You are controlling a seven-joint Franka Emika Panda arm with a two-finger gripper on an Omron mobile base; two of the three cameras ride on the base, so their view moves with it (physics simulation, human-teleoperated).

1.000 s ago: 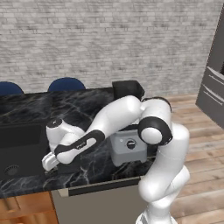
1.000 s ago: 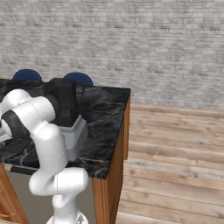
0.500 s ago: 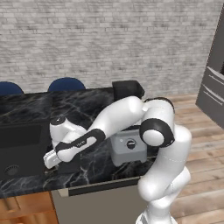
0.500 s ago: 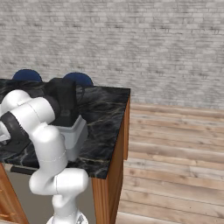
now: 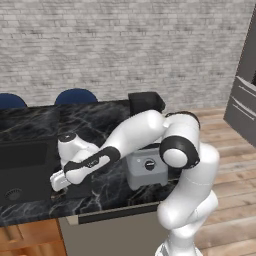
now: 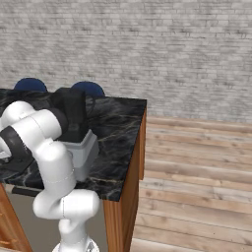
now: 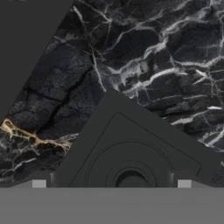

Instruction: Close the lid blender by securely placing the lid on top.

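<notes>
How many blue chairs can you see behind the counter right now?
2. One chair sits behind the counter's middle, the other at the left edge of the left base view. More could be hidden beyond that edge.

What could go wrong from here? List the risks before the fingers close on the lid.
1. In the hand view the lid sits rotated, corner-up between the fingers, so they may pinch across corners and slip.
2. The lid lies flat on the marble counter, leaving little edge to grip.
3. The blender stands close behind the forearm, so a careless swing back could knock it.
</notes>
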